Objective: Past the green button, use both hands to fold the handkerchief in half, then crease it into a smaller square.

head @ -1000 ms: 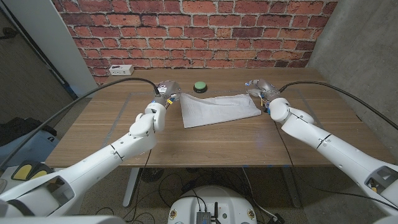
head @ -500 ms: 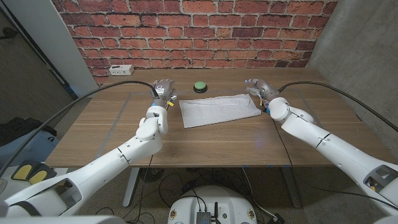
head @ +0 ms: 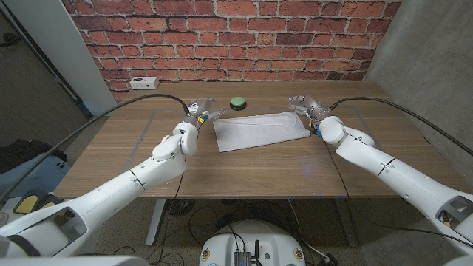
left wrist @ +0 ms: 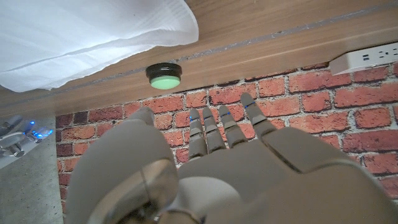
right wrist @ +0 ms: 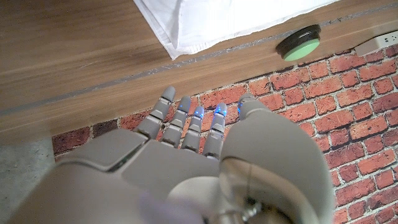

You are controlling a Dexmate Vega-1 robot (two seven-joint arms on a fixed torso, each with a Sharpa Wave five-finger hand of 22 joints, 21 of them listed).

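white handkerchief (head: 261,128) folded on table, both hands empty

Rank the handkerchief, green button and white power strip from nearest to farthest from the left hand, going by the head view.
From the left hand:
1. Handkerchief, its near edge just beside the hand, toward the table's middle.
2. Green button, past the cloth's far edge, toward the wall.
3. White power strip, at the table's far left corner by the brick wall.
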